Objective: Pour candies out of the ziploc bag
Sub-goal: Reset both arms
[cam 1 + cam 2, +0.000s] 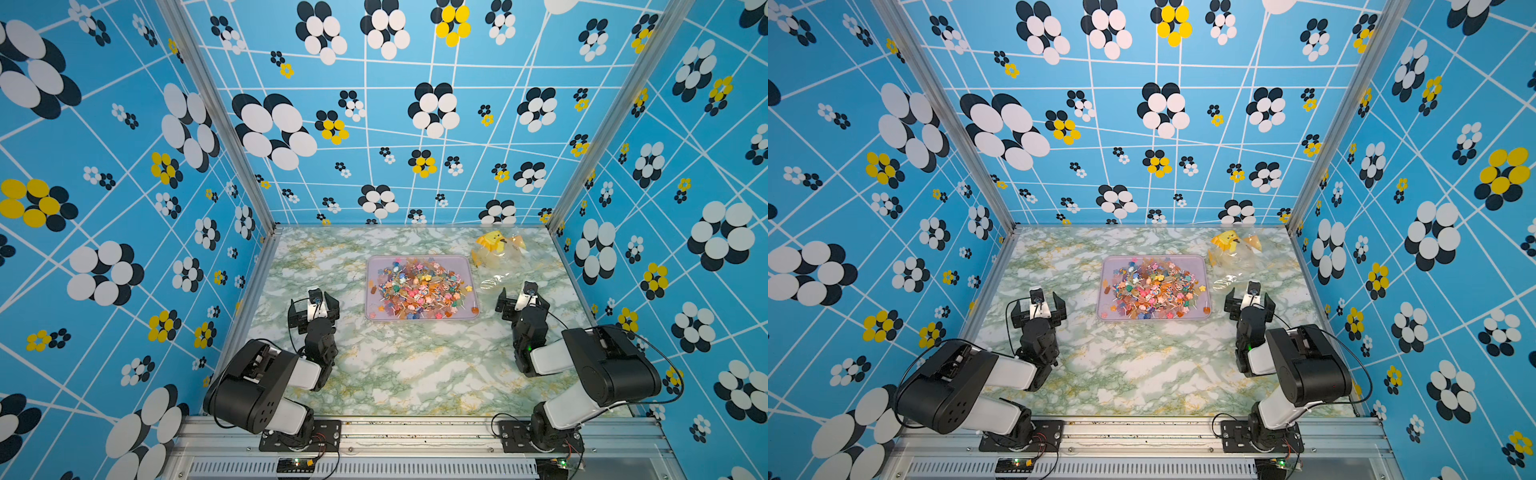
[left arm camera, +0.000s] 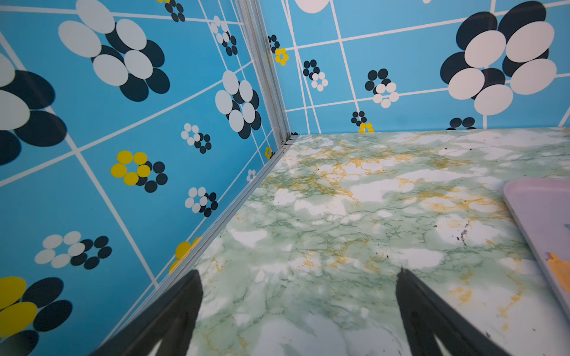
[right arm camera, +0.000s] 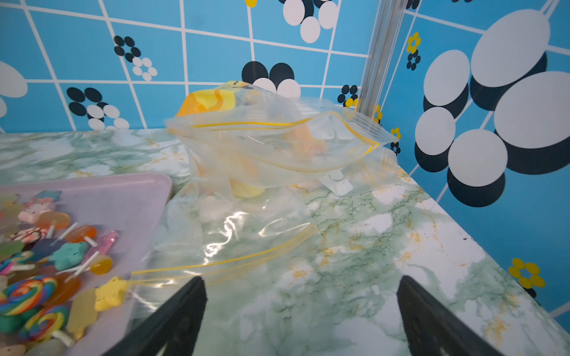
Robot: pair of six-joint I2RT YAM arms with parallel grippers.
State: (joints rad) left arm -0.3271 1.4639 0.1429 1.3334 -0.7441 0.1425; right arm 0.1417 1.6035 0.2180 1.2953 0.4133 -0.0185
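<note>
Two arms sit folded at the near edge of the table, elbows raised and wrists reaching toward the far wall. At the left, the left gripper (image 1: 314, 307) (image 2: 299, 272) hangs low over bare table beside the tray's near left corner; its fingers are spread wide with nothing between them.

Right of it, mid-table, lies a lilac tray (image 1: 375, 264). The candies (image 1: 419, 286) are heaped inside it, a multicoloured pile of flowers, stars and swirls, some on short pale sticks. In the right wrist view one yellow star sits on the tray's rim.

Further right, the ziploc bag (image 1: 496, 266) (image 3: 246, 222) lies crumpled on the table next to the tray, toward the far right corner. It is clear plastic with yellow zip lines and a yellow printed patch at its far end. Whether this is one bag or two, I cannot tell.

At the right, the right gripper (image 1: 523, 300) (image 3: 301, 279) is low over the table just beside the bag's near edge, fingers wide apart, gripping nothing.

The table (image 1: 415, 374) has a green-and-white marble pattern with yellow veins. Blue walls (image 1: 124, 166) crossed by white lines and dotted with black, white and yellow oval flowers enclose three sides. A metal rail (image 1: 415, 428) carries both arm bases.
</note>
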